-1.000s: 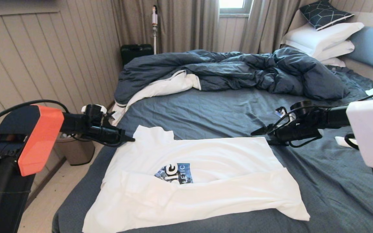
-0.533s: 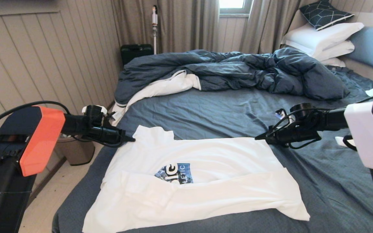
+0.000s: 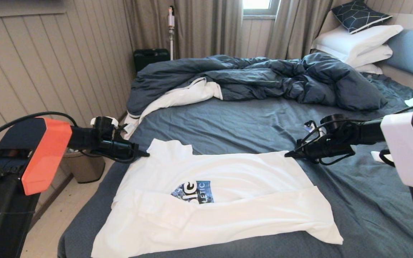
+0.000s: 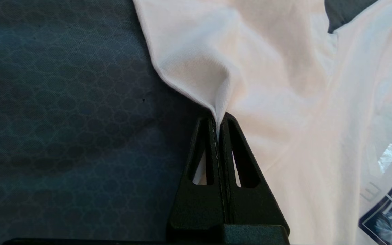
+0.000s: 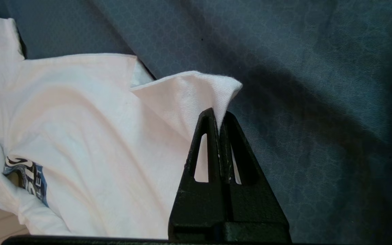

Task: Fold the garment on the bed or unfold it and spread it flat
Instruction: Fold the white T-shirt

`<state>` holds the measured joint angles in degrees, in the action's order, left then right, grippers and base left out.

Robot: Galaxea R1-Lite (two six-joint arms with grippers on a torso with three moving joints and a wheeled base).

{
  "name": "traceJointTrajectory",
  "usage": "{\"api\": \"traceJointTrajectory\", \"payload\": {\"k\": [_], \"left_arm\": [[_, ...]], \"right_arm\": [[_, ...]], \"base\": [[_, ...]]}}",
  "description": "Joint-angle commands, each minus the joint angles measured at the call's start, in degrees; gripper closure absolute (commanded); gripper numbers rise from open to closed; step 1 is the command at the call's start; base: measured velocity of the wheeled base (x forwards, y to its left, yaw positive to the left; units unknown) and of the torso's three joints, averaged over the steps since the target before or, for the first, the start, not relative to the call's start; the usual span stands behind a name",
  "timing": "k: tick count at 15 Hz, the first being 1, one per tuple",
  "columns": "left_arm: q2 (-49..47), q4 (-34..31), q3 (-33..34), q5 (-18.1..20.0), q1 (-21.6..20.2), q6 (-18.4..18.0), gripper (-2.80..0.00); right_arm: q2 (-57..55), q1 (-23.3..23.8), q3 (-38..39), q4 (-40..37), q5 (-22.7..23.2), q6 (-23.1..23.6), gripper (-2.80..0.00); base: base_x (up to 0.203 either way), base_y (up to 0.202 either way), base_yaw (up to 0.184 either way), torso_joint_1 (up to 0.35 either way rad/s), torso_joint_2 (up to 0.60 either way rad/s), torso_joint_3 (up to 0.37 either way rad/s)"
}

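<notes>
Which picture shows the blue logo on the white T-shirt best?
The head view: the blue logo on the white T-shirt faces the camera, its lower edge under a fold. The left wrist view catches only a corner of it; the right wrist view shows part, tilted.

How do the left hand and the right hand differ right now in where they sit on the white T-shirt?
The left hand pinches the white T-shirt at its far left edge, near the bed's side; the right hand pinches the far right corner, over the dark blue-grey sheet. The left arm's housing is orange, the right's white. Both hands are shut on fabric.
</notes>
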<state>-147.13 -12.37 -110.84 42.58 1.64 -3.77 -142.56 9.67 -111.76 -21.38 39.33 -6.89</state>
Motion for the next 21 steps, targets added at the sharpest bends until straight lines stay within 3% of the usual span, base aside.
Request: {"api": "traceJointTrajectory", "payload": {"k": [1,6,12,17,21], "left_arm": [[0.99,-0.34,0.28,0.24,-0.2,0.01,0.0],[9.29,-0.95,6.75,0.42,-3.15,-0.37,0.0],[15.91,0.31,16.41,0.8,-4.59,-3.26,0.0],[20.54,7.67,29.77,0.84,-4.55,-4.86,0.0],[21.74,13.82,37.21,0.92,-4.54,-5.3,0.0]], "right_arm": [[0.72,-0.02,0.32,-0.37,0.24,-0.1,0.0],[8.91,-0.09,6.1,-2.09,0.48,0.49,0.0],[17.25,0.0,16.41,-1.61,0.92,3.69,0.0],[23.8,0.76,29.79,1.58,0.96,9.37,0.0],[24.25,1.35,33.76,4.65,0.92,10.52,0.0]], "base": [[0.0,0.0,0.0,0.0,0.0,0.0],[0.0,0.0,0.0,0.0,0.0,0.0],[0.0,0.0,0.0,0.0,0.0,0.0],[0.0,0.0,0.0,0.0,0.0,0.0],[0.0,0.0,0.0,0.0,0.0,0.0]]}}
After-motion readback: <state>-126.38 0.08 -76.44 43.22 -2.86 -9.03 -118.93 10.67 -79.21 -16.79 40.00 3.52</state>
